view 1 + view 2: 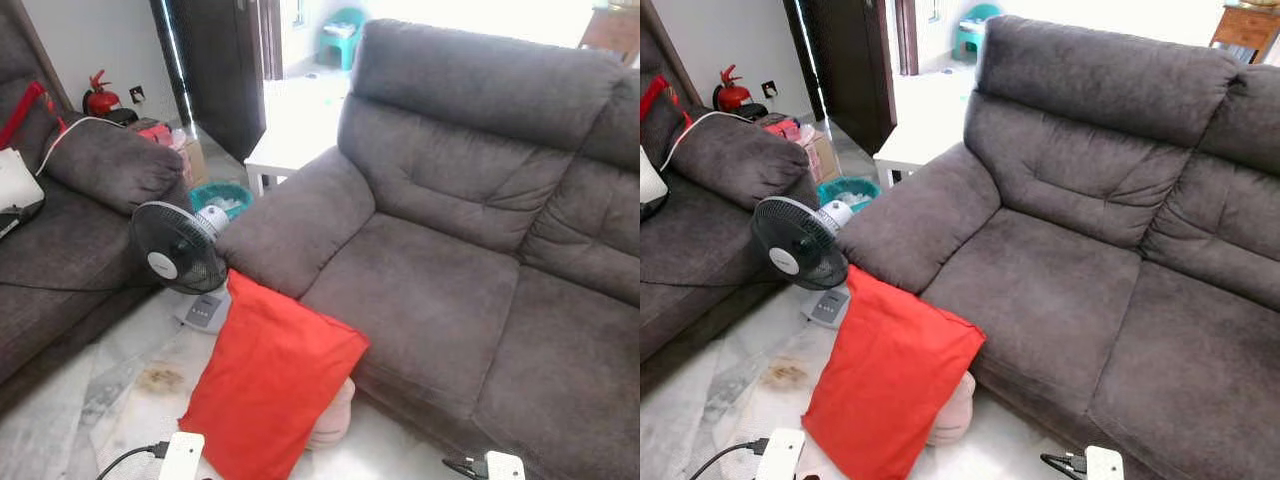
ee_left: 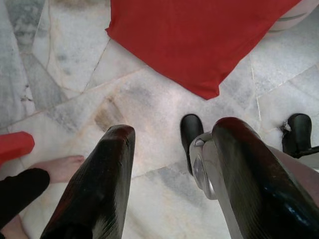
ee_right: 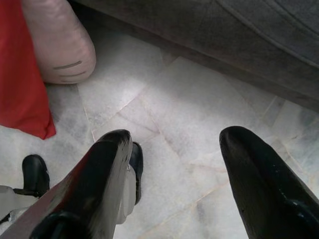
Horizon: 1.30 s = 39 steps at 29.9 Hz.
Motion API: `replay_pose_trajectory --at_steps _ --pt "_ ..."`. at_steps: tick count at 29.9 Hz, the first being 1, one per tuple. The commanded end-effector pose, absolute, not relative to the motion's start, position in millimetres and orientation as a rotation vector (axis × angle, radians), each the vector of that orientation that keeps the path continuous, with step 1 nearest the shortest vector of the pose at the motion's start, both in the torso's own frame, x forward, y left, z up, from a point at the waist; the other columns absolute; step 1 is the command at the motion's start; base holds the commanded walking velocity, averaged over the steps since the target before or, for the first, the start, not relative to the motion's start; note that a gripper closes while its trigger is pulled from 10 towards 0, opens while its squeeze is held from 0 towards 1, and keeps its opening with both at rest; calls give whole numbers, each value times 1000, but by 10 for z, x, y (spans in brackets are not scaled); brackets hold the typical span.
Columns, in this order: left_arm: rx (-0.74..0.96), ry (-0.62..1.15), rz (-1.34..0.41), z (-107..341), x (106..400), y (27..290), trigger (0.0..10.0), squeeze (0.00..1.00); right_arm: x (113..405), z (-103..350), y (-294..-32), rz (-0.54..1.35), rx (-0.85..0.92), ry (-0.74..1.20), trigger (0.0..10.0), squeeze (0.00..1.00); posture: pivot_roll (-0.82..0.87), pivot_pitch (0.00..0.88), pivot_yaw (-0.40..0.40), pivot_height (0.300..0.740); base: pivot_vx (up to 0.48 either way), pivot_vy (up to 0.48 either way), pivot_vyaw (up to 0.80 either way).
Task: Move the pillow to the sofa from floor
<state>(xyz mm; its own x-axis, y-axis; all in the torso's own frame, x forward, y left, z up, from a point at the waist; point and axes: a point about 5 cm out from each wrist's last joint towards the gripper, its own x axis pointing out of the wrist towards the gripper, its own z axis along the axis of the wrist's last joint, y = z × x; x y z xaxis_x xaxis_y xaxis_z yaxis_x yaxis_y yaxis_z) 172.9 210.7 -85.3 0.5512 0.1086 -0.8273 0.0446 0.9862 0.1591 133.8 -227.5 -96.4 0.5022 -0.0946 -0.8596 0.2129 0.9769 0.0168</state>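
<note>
A: We're standing on a pale marble floor [image 1: 80,420] in a living room, facing a grey sofa [image 1: 470,290], with a second grey couch [image 1: 60,240] off to our left.

B: And the pillow? We see the red pillow [image 1: 270,385] propped on the floor, its upper edge leaning against the sofa's front just below the armrest.

A: Right, so it isn't lying flat; the sofa is holding it upright. A pinkish cushion [image 1: 335,415] sits behind its lower corner, wedged between it and the sofa base.

B: A small standing fan [image 1: 180,250] is just beside the pillow's top corner, so we'd judge a careless lift could knock it.

A: Our left gripper [image 2: 169,149] hangs low over the bare tiles, fingers apart, holding nothing, with the pillow's red corner just ahead of it.

B: The right gripper [image 3: 172,154] is the same: fingers spread, empty, pointing at the floor near the pink cushion and the sofa's bottom edge.

A: We also catch a person's bare foot [image 2: 60,168] on the tiles in the left wrist view.

B: So nothing is grasped yet. The seat above is free, which we'd take as the landing spot.
</note>
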Motion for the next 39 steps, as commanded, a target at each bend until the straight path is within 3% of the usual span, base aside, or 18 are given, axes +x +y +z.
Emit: replay_pose_trajectory --at_steps 1,33,39 --pt "174 992 46 -853 1716 2140 10000 0 1349 -962 -2265 -173 114 1025 10000 0 79 0 -37 740 0 0 800" --pt "193 988 27 -847 1728 2139 10000 0 1348 -963 -2259 -175 127 1026 10000 0 81 0 -37 740 0 0 800" --pt "204 988 20 -846 1731 2138 10000 0 1343 -964 -2264 -202 147 1019 10000 0 81 0 -37 740 0 -398 0"
